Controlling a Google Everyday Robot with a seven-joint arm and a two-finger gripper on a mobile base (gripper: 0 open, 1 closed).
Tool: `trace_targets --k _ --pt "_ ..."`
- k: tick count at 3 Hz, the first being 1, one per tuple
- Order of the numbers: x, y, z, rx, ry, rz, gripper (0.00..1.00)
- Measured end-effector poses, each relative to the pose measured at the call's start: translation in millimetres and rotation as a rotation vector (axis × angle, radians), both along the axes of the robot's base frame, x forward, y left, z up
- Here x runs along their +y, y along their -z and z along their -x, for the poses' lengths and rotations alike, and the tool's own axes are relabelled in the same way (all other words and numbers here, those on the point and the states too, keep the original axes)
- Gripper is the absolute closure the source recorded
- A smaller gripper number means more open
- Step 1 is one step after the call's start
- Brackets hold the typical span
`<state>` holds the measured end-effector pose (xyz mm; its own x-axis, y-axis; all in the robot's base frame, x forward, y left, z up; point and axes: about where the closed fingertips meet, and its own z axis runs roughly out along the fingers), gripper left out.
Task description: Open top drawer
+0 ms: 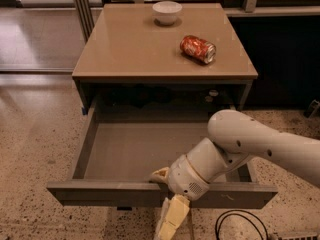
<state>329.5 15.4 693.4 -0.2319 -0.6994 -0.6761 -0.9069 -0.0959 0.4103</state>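
Observation:
The top drawer (100, 193) stands pulled far out from under the tan table top, its shallow grey interior (140, 149) showing with a few things in the shadow at its back. Its dark front edge runs across the lower part of the view. My gripper (167, 204) is at the middle of that front edge: one pale finger (161, 174) hooks over the rim from inside, the other (171, 219) hangs down outside the front. The white arm (260, 144) reaches in from the right above the drawer's right side.
A tan table top (130, 44) carries a white bowl (167, 12) at the back and a red soda can (198, 49) lying on its side to the right. Speckled floor lies all around. A black cable (235, 224) loops on the floor at lower right.

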Motion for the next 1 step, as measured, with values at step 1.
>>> trace_targets --k 1 --pt "0.0 0.0 0.0 0.000 0.000 0.000 0.00"
